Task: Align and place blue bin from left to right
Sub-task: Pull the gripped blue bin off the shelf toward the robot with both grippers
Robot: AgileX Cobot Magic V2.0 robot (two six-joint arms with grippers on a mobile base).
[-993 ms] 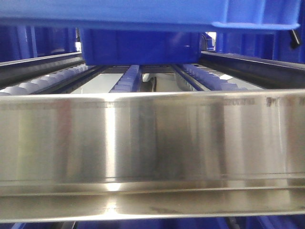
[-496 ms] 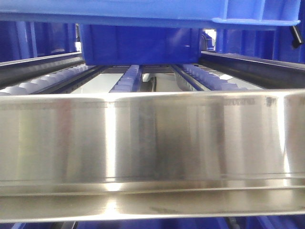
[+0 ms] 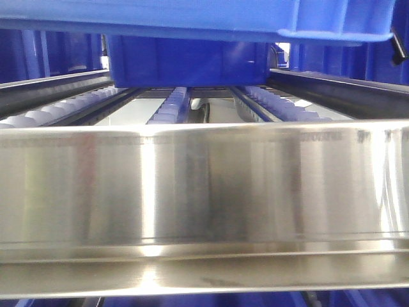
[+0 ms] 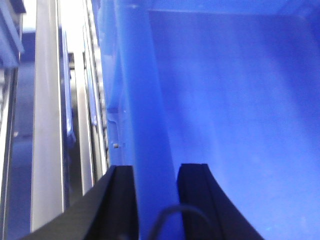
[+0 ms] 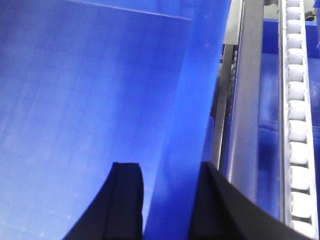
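Note:
The blue bin (image 3: 192, 16) hangs across the top of the front view, only its underside and lipped rim showing. In the left wrist view my left gripper (image 4: 156, 169) is shut on the bin's left wall (image 4: 145, 100), one black finger outside and one inside the bin. In the right wrist view my right gripper (image 5: 169, 167) is shut on the bin's right wall (image 5: 192, 100) in the same way. The bin's smooth inside (image 5: 75, 90) fills most of both wrist views. Neither gripper shows in the front view.
A shiny steel crossbar (image 3: 204, 185) spans the foreground. Behind it run roller tracks (image 3: 169, 105), with another blue bin (image 3: 185, 61) at their far end. Metal rails (image 4: 47, 125) and a white roller track (image 5: 295, 100) lie just outside the held bin's walls.
The held bin's rim has shifted slightly to the left and a little lower in the front view. Everything else stays put.

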